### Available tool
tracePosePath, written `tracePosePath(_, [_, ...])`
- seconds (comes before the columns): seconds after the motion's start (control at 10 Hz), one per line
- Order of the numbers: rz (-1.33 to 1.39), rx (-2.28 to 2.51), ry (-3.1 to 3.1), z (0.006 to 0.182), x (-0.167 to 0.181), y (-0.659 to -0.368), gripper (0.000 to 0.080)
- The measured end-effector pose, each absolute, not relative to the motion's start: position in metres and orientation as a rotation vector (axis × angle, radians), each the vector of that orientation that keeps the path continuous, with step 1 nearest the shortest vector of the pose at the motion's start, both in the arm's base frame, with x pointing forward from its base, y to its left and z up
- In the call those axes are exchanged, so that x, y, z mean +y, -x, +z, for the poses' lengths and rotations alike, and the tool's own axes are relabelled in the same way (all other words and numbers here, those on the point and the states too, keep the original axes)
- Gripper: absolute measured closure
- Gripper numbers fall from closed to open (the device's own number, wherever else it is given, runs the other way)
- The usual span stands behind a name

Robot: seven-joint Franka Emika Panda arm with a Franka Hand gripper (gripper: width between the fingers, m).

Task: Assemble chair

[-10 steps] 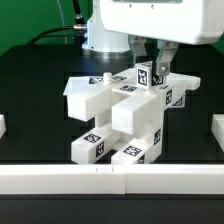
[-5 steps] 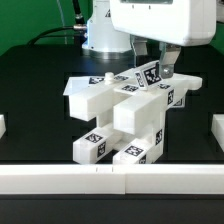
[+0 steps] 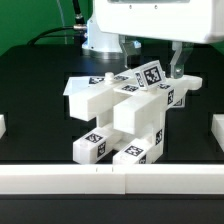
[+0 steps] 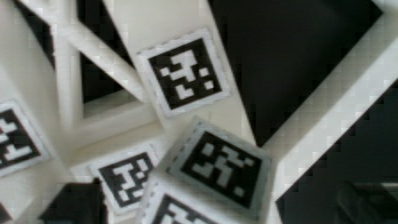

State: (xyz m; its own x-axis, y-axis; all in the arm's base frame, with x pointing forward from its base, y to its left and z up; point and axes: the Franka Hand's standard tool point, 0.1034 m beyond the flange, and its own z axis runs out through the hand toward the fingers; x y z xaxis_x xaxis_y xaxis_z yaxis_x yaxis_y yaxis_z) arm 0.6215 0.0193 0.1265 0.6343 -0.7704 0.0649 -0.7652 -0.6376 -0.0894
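The partly built white chair (image 3: pixel 125 115) stands in the middle of the black table, with tagged blocks at its front and a flat plate (image 3: pixel 85 92) at the exterior view's left. A small white tagged part (image 3: pixel 152 74) leans tilted on top of the assembly at the back. My gripper (image 3: pixel 157 58) hangs just above it, jaws spread wide to either side of the part, with one finger (image 3: pixel 178 63) at its right. The wrist view shows tagged white chair parts (image 4: pixel 187 75) very close, and dark fingertips (image 4: pixel 71 203) at the frame's lower corners.
White rails (image 3: pixel 110 180) border the table at the front, with more white edge pieces at the left (image 3: pixel 3 127) and right (image 3: pixel 216 130). The robot base (image 3: pixel 100 35) stands behind the chair.
The small tagged part stood upright between the fingers a second ago and now leans tilted. The hand has stayed in place, and the fingers stand wider apart.
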Motion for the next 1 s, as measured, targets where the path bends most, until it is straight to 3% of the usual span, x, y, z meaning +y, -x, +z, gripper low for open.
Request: tracePosePath(1.0, [-0.153,0.277,3.134,0.1194,0.0202,-0.6188,0.0151])
